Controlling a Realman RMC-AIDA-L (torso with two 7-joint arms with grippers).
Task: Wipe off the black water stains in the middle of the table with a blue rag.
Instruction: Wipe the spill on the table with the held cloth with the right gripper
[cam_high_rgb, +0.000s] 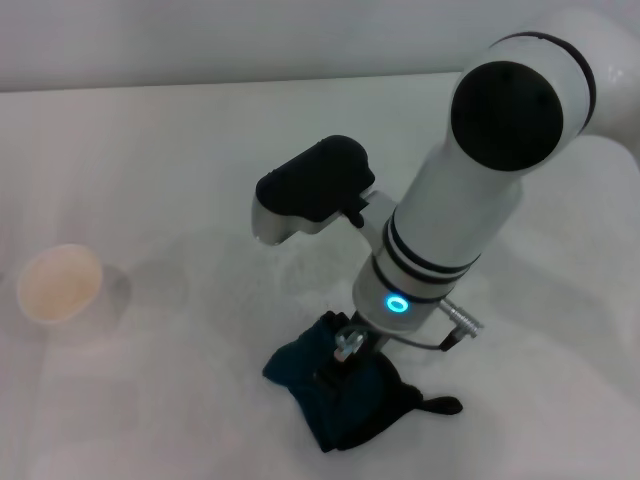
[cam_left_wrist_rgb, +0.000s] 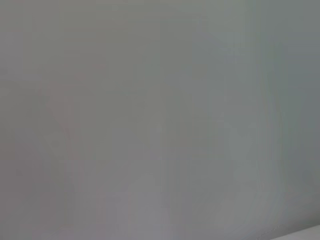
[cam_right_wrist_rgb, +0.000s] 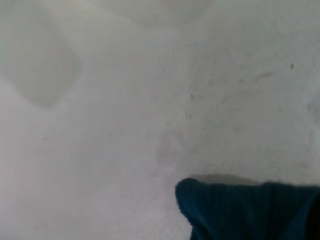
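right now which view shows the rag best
The head view: the whole rag lies on the table under the right tool. The right wrist view catches only one edge. The left wrist view shows none of it.

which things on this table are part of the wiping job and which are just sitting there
Part of the job:
- blue rag, under the right gripper
- table
- faint dark specks in the right wrist view; no clear black blotch shows

Just lying about:
- white cup, apart from the rag on the robot's left

The left gripper is out of view.
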